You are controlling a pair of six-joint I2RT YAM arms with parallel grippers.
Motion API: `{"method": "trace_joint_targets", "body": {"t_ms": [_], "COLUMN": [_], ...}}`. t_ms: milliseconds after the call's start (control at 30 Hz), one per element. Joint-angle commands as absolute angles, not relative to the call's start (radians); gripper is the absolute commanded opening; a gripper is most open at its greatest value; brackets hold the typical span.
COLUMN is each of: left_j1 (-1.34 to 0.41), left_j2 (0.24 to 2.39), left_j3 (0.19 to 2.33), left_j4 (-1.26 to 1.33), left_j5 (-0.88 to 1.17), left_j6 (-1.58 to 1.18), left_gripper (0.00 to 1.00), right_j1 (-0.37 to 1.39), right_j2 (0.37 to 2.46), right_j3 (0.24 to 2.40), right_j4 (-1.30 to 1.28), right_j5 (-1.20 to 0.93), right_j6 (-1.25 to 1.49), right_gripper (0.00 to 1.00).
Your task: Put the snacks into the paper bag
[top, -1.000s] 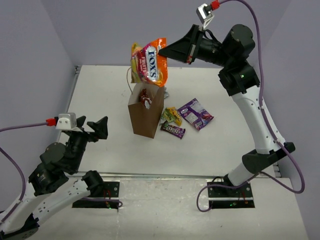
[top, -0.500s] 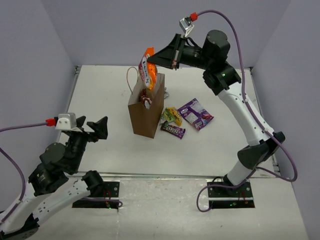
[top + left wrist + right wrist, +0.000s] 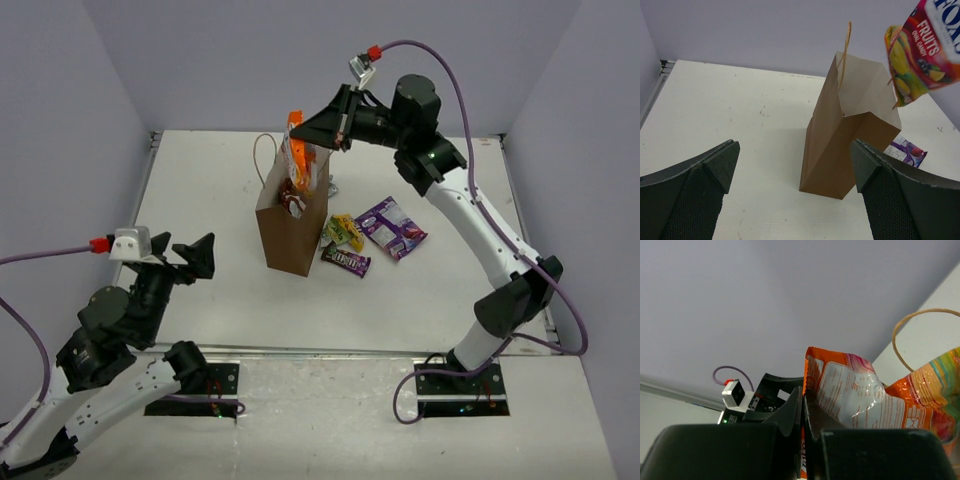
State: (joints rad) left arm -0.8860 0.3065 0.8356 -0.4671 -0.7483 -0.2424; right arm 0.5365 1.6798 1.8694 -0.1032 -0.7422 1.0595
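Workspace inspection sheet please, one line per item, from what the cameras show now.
Surface: white table.
Job's things: paper bag upright, open, one packet inside; orange candy bag hangs over its mouth; purple packet, yellow-green packet, dark brown candy lie to its right.
Clutter: nothing seen.
End effectors: right end effector shut on orange candy bag; left end effector open, empty, facing the paper bag.
Cables: purple cables loop off both arms.
Surroundings: plain lilac walls.
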Motion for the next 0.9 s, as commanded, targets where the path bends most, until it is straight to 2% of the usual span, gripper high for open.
{"method": "trace_joint_targets", "body": {"t_ms": [0, 200, 233, 267, 300, 333, 400, 533, 633, 733, 867], "left_j1": [-0.885, -0.885, -0.885, -0.885, -0.885, -0.885, -0.885, -0.885, -0.885, -0.885, -0.885], "left_j2": [0.296, 0.305, 0.307, 0.308, 0.308, 0.308, 0.308, 0.307, 0.311, 0.311, 0.314], "left_j3": [0.836, 0.836, 0.838, 0.836, 0.836, 0.836, 0.836, 0.836, 0.836, 0.839, 0.835], "left_j4": [-0.445, -0.443, -0.445, -0.445, -0.443, -0.443, -0.442, -0.445, -0.446, -0.442, -0.439], "left_j5": [-0.767, -0.769, -0.767, -0.769, -0.769, -0.769, -0.770, -0.772, -0.775, -0.775, -0.769], "left_j6": [-0.233, -0.232, -0.232, -0.230, -0.230, -0.230, -0.230, -0.230, -0.230, -0.229, -0.225], "left_gripper": [1.00, 1.00, 1.00, 1.00, 1.00, 1.00, 1.00, 1.00, 1.00, 1.00, 1.00], "right_j1": [0.551, 0.560, 0.560, 0.560, 0.564, 0.569, 0.575, 0.581, 0.580, 0.543, 0.378], "right_j2": [1.623, 1.575, 1.574, 1.574, 1.575, 1.577, 1.578, 1.508, 1.424, 1.272, 1.180], "right_j3": [1.754, 1.644, 1.647, 1.654, 1.678, 1.695, 1.767, 1.887, 1.872, 1.682, 1.438], "right_j4": [-0.011, 0.015, 0.009, 0.000, -0.027, -0.069, -0.115, -0.314, -0.415, -0.440, -0.431], "right_j5": [-0.687, -0.606, -0.592, -0.589, -0.588, -0.571, -0.549, -0.410, -0.293, -0.204, -0.282], "right_j6": [1.069, 1.040, 1.034, 1.016, 1.000, 0.988, 0.939, 0.801, 0.674, 0.615, 0.641], "right_gripper": [0.00, 0.01, 0.08, 0.24, 0.58, 0.72, 0.92, 0.96, 0.99, 0.99, 0.99]}}
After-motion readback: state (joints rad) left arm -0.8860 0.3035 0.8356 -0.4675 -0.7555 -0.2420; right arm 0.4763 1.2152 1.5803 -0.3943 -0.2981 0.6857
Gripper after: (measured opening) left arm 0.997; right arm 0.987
